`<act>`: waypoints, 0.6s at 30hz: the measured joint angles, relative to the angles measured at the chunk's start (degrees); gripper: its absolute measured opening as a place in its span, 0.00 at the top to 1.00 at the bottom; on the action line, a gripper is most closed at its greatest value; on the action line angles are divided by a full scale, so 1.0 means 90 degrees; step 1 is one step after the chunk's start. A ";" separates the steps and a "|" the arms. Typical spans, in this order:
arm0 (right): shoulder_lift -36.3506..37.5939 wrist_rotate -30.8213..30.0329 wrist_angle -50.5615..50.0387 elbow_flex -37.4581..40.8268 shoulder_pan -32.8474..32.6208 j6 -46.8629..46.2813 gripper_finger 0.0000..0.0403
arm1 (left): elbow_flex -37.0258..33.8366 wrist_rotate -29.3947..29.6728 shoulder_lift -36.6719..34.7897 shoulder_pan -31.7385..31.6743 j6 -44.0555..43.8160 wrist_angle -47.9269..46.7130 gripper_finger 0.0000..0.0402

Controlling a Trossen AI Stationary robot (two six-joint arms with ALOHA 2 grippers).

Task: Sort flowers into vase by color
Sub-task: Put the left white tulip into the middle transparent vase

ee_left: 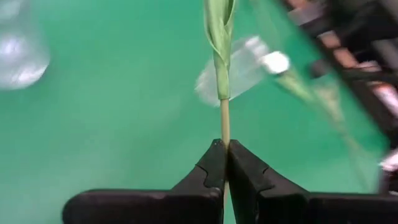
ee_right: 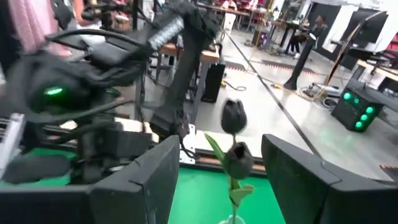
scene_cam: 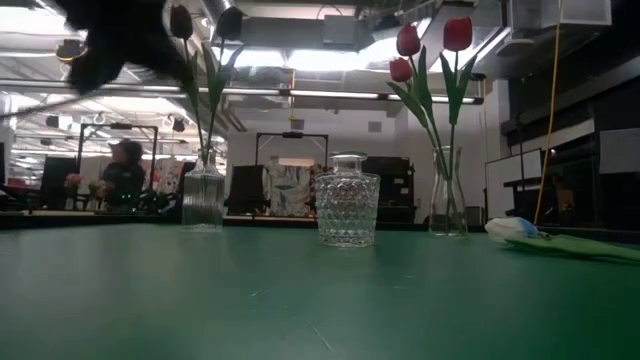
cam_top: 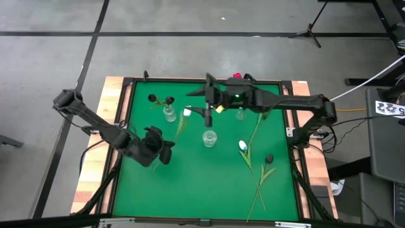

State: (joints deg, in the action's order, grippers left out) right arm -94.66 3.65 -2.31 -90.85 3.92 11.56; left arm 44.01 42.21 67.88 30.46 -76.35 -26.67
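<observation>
Left two-finger gripper (ee_left: pixel 225 163) sat over the near-left part of the green felt table (cam_top: pixel 209 190), fingers pinched tight on the thin pale-green stem of a white-headed artificial tulip (ee_left: pixel 222 56). In the high view that stem ran up and away from the left gripper (cam_top: pixel 166 149) toward a white head (cam_top: pixel 187 113) near mid-table.

Right of centre, three more loose tulips lay flat on the felt: a white-headed one (cam_top: pixel 243 146), a near-black-headed one (cam_top: pixel 269 158), and long green stems (cam_top: pixel 258 180) crossing beneath them. The low view showed the white head (scene_cam: pixel 512 228) resting on the cloth at far right.

Mid-table stood a squat, diamond-cut clear glass jar (scene_cam: pixel 347 208), empty as far as could be seen.

Farther back left, a slim ribbed clear glass vase (scene_cam: pixel 203 200) held two near-black tulips (scene_cam: pixel 181 22). Farther back right, a narrow clear glass vase (scene_cam: pixel 447 205) held three red tulips (scene_cam: pixel 457 33).

Right two-finger gripper (ee_right: pixel 217 168) hung over the back of the table, fingers spread wide with nothing between them; the near-black tulips (ee_right: pixel 234 116) showed beyond the gap. High view placed the right gripper (cam_top: pixel 207 101) between the two back vases.

A person (scene_cam: pixel 124 175) sat in the room beyond the table.
</observation>
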 joint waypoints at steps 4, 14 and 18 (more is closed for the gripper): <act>0.0414 -0.0242 -0.0331 0.0000 -0.0345 -0.0005 0.44 | 0.0000 0.0499 -0.0397 -0.0002 0.1422 0.1039 0.99; 0.0810 -0.2148 -0.0545 0.0000 -0.1992 -0.0071 0.44 | 0.0000 0.1118 -0.0562 -0.0026 0.5202 0.4000 0.99; 0.0808 -0.3295 -0.0537 0.0000 -0.2606 -0.0077 0.44 | 0.0000 0.1132 -0.0562 -0.0026 0.6593 0.5169 1.00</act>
State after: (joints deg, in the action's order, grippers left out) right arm -87.39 -26.01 -7.14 -90.85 -19.53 10.87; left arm 44.01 52.40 62.83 30.22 -17.01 19.85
